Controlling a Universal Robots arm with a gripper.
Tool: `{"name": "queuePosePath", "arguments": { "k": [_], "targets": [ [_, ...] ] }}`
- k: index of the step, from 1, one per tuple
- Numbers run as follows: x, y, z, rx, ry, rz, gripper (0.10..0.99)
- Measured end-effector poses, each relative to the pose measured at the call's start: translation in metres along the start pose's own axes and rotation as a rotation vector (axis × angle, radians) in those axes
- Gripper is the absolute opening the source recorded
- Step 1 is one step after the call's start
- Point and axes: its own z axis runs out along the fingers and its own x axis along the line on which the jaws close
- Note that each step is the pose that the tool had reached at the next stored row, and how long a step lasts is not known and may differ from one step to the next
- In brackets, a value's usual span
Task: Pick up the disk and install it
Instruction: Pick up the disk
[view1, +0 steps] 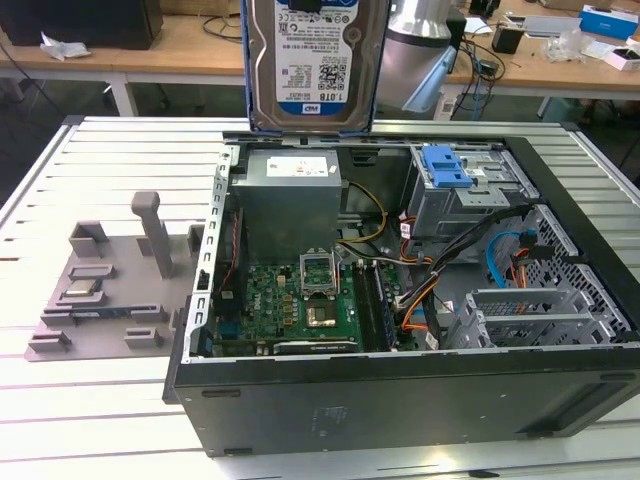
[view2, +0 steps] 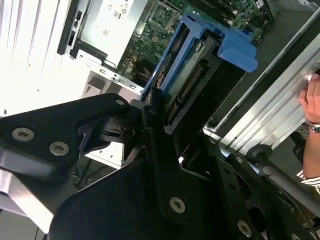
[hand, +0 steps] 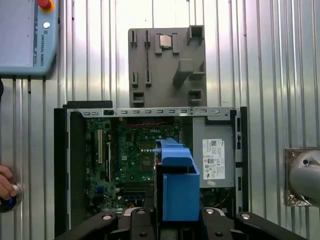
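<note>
disk (view1: 312, 60) upright in tight pinch of the hand (view2: 164, 114), above the open computer case (view1: 400, 400)

The tool (hand: 174, 221) grips the disk (hand: 176, 185) edge-on above the open computer case (hand: 75, 165).

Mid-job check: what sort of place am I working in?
Probably an electronics or robotics lab: an open computer case sits on a slatted metal table, cluttered wooden workbenches stand behind, and the gripper holds the disk above it.
</note>
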Motion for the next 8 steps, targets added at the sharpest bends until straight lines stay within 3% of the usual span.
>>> {"name": "queuePosePath", "arguments": {
  "k": [3,8],
  "targets": [
    [0.0156,-0.0004,0.0003,0.0,0.0001,0.0,0.361],
    [0.0301,-0.0007,0.0007,0.0,0.0,0.0,0.361]
  ]
}}
